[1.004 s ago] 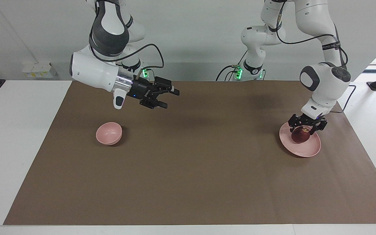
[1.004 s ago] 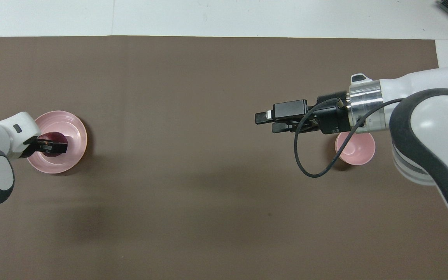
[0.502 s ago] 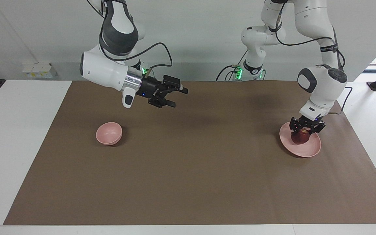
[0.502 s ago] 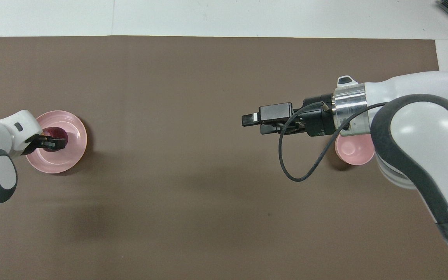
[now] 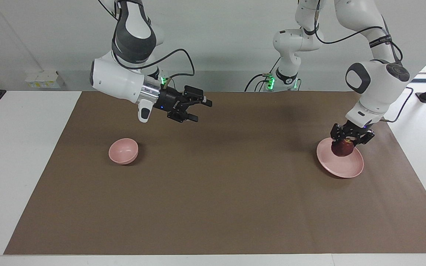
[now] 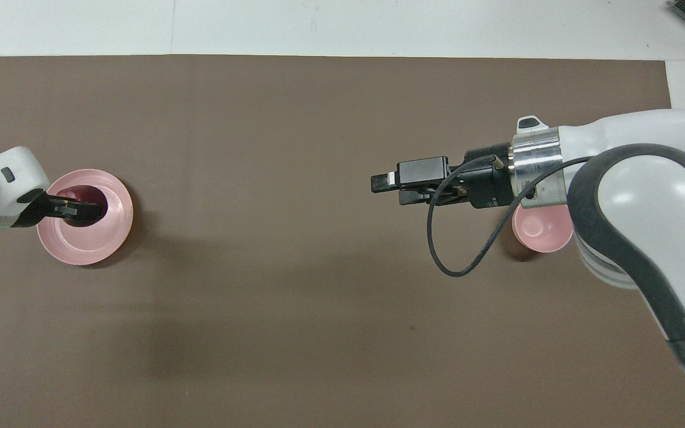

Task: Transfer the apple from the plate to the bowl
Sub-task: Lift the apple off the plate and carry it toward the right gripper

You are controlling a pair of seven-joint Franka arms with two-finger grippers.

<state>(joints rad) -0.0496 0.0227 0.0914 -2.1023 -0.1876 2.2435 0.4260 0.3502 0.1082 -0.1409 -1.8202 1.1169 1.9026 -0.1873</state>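
The dark red apple (image 5: 342, 149) is held in my left gripper (image 5: 347, 143), which is shut on it from above and holds it just over the pale pink plate (image 5: 340, 167). In the overhead view the apple (image 6: 82, 194) shows under the left gripper (image 6: 84, 209), over the part of the plate (image 6: 107, 235) away from the robots' side. The small pale pink bowl (image 5: 123, 150) stands empty at the right arm's end of the mat; in the overhead view the bowl (image 6: 541, 233) is partly covered by the right arm. My right gripper (image 5: 200, 109) is open and empty, pointing sideways, high over the mat.
A brown mat (image 5: 213, 192) covers most of the white table (image 5: 17, 147). A black cable (image 6: 455, 249) loops under the right wrist. Nothing else lies on the mat.
My left gripper has shut on the apple and raised it a little off the plate. My right arm shifted a little toward the mat's middle, then stayed still.
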